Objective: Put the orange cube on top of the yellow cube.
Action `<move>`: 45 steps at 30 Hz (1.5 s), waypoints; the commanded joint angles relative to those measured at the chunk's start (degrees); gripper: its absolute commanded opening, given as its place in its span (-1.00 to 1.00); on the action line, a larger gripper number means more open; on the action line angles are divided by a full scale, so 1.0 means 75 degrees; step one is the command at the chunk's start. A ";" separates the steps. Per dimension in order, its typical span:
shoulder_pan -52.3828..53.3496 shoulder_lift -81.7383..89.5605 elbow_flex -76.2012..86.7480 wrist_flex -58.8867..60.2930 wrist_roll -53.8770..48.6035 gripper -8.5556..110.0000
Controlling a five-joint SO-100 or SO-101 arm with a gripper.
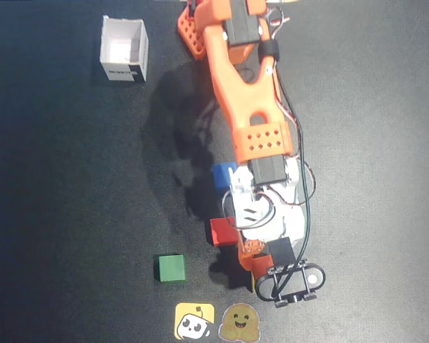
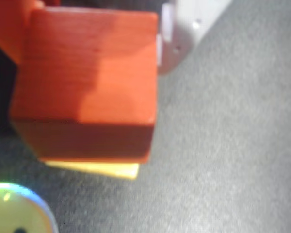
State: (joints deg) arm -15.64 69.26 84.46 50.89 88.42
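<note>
Claw point(image 2: 87, 63) closed on one orange cube point(image 2: 87, 82), an orange finger point(image 2: 9, 29) at its left, a white one point(image 2: 184, 34) at its right. Directly beneath, one yellow cube point(image 2: 94, 168), only an edge showing. Elsewhere: one blue cube point(image 1: 222, 175), one red cube point(image 1: 222, 231), one green cube point(image 1: 171, 268), one white box point(image 1: 124, 48), two stickers point(image 1: 194, 321).

The overhead camera looked straight down on the dark surface point(image 1: 71, 214) from well above, taking in only part of the arm point(image 1: 247, 107), which entered from the top edge and reached toward the bottom. The wrist camera rode on the arm and sat very close to the orange cube point(image 2: 87, 82), which filled much of its blurred frame, above the yellow cube point(image 2: 102, 169). Both views shared the patch of surface near the round sticker point(image 1: 237, 323) point(image 2: 14, 211).
</note>
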 commanded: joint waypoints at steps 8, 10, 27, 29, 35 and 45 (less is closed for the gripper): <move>0.0164 -0.0176 -0.0563 0.0023 -0.0082 -0.60; 0.0164 -0.0211 -0.0563 0.0023 -0.0094 -0.60; 0.0117 -0.0059 -0.0598 0.0023 -0.0094 -0.60; 0.0094 -0.0035 -0.0598 0.0023 -0.0082 -0.60; 0.0070 -0.0035 -0.0598 0.0000 -0.0035 -0.60; -0.0059 -0.0070 -0.0621 -0.0105 0.0082 -0.60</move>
State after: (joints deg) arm -15.47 67.15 83.06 50.80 88.33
